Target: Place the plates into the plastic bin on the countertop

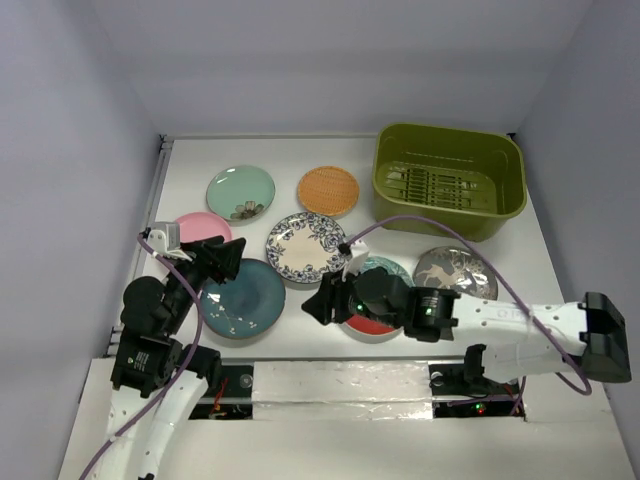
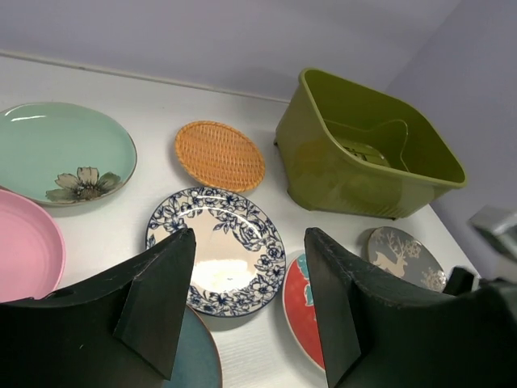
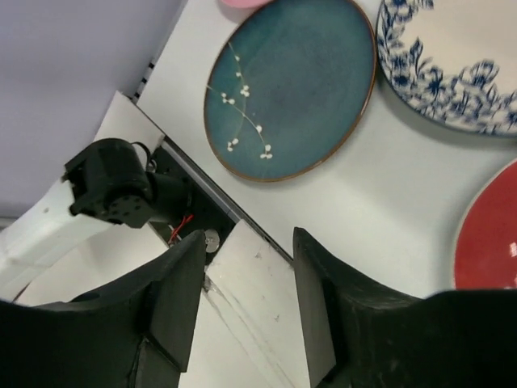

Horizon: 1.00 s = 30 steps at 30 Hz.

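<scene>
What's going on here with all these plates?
Two robot arms are meant to put the plates into the green plastic bin. Nothing is picked up yet: all seven plates lie on the countertop and the bin holds none. The left arm hovers near the dark teal plate, the right arm near the red-and-teal plate, both with jaws open and empty.

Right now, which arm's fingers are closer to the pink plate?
Left. The left arm's fingers hover beside the pink plate, over the dark teal plate; the right arm's fingers are farther off, by the red-and-teal plate.
</scene>
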Available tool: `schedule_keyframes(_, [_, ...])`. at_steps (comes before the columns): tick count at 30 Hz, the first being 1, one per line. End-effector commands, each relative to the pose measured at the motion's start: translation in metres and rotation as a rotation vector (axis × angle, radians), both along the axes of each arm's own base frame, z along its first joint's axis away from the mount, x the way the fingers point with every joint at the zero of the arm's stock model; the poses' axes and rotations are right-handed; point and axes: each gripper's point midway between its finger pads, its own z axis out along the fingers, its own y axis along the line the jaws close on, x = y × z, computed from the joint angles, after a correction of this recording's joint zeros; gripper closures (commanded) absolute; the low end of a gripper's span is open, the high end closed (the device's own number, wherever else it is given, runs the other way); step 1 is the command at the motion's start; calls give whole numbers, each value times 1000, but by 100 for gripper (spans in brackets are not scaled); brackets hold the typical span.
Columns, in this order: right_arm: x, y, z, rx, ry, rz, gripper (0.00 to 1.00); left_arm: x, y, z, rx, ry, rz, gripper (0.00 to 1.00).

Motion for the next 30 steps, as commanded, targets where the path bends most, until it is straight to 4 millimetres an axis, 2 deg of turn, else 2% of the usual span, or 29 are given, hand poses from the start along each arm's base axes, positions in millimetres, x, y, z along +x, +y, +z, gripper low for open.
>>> schedule_keyframes(1, [2, 21, 6, 160, 64, -81, 46, -1, -2, 9, -7, -39, -13, 46])
schedule_keyframes(3, [7, 23, -1, 163, 83, -133, 45, -2, -3, 9, -8, -42, -21, 46])
schedule_keyframes(5, [14, 22, -9, 164, 87, -185, 53, -4, -3, 10, -8, -50, -24, 46])
schedule_keyframes(6, [17, 22, -9, 181, 94, -208, 78, -5, -4, 10, -9, -55, -30, 47])
schedule_keyframes(7, [20, 20, -12, 179, 100, -233, 98, -6, -4, 12, -13, -63, -29, 49])
schedule_keyframes(11, [30, 19, -20, 195, 111, -305, 100, -8, -3, 13, -19, -74, -27, 71])
schedule_keyframes(12, [31, 22, -21, 217, 128, -317, 100, -7, -2, 13, -21, -72, -20, 86])
schedule_keyframes(13, [31, 22, -23, 225, 139, -329, 100, -7, -1, 13, -21, -71, -15, 93])
schedule_keyframes(14, [33, 22, -26, 233, 148, -342, 100, -7, -1, 12, -22, -69, -12, 98])
schedule_keyframes(15, [37, 20, -35, 247, 179, -370, 100, -6, 0, 12, -22, -68, -7, 100])
schedule_keyframes(17, [43, 21, -43, 270, 216, -379, 99, -6, 0, 12, -21, -71, -9, 100])
schedule_keyframes(18, [47, 22, -45, 305, 248, -389, 87, -7, -1, 11, -22, -69, -13, 100])
schedule_keyframes(20, [56, 28, -61, 293, 275, -387, 66, -6, -2, 11, -22, -69, -17, 100])
schedule_keyframes(21, [52, 36, -64, 293, 296, -355, 53, -6, -2, 10, -23, -66, -15, 92])
schedule_keyframes(22, [56, 42, -70, 289, 302, -354, 49, -5, -1, 10, -24, -64, -12, 89])
schedule_keyframes(23, [55, 46, -76, 283, 314, -347, 45, -5, -1, 10, -23, -61, -11, 86])
schedule_keyframes(25, [55, 55, -83, 308, 358, -330, 43, -4, -1, 8, -23, -54, -11, 79])
schedule_keyframes(26, [54, 59, -100, 287, 387, -316, 43, -4, -2, 9, -23, -57, -12, 77])
schedule_keyframes(28, [51, 68, -105, 345, 436, -298, 43, -4, -2, 8, -22, -53, -14, 72])
schedule_keyframes(29, [50, 69, -122, 326, 463, -290, 43, -4, -2, 8, -22, -51, -14, 72])
schedule_keyframes(30, [48, 73, -124, 336, 474, -275, 43, -4, -2, 9, -23, -54, -14, 71])
